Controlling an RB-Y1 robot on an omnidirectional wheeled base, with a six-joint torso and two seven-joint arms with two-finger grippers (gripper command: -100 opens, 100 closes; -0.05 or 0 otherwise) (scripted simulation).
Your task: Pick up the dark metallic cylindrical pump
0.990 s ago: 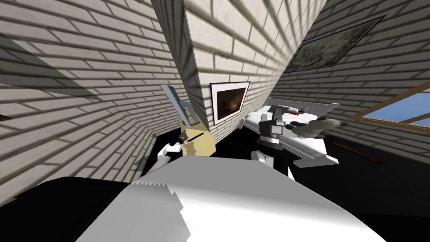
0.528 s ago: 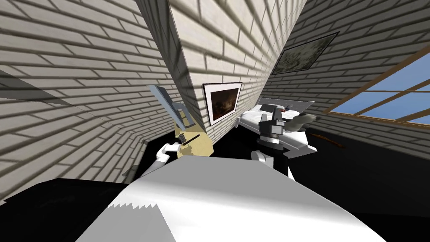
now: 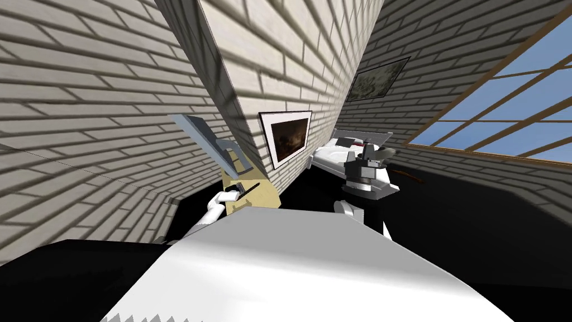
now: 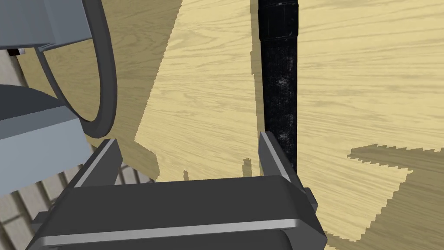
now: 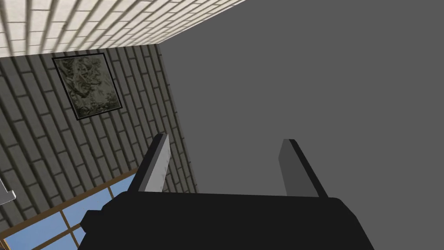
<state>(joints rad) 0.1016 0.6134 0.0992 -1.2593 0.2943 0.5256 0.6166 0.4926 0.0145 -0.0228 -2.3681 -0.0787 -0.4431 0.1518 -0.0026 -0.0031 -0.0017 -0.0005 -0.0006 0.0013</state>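
The pump (image 4: 281, 87) is a long black cylinder with a wider collar, lying flat on a pale wooden tabletop (image 4: 208, 87). My left gripper (image 4: 188, 152) hovers open just over the wood. The pump runs past the outer side of one finger (image 4: 272, 152), not between the two. In the head view the pump (image 3: 249, 188) shows as a thin dark stick on the small table (image 3: 265, 199), with the left gripper (image 3: 237, 190) at its near end. My right gripper (image 3: 366, 151) is raised in front of me, open and empty (image 5: 224, 139).
A grey chair (image 3: 208, 137) stands against the table's far side, its curved frame (image 4: 102, 78) close to the left gripper's other finger. A brick wall corner with a framed picture (image 3: 286, 137) rises right of the table. A white bed (image 3: 335, 152) lies beyond.
The whole head view has swung: table, chair and bed slid left and the window grew at right, so I have turned. My left gripper stays at the pump's near end.
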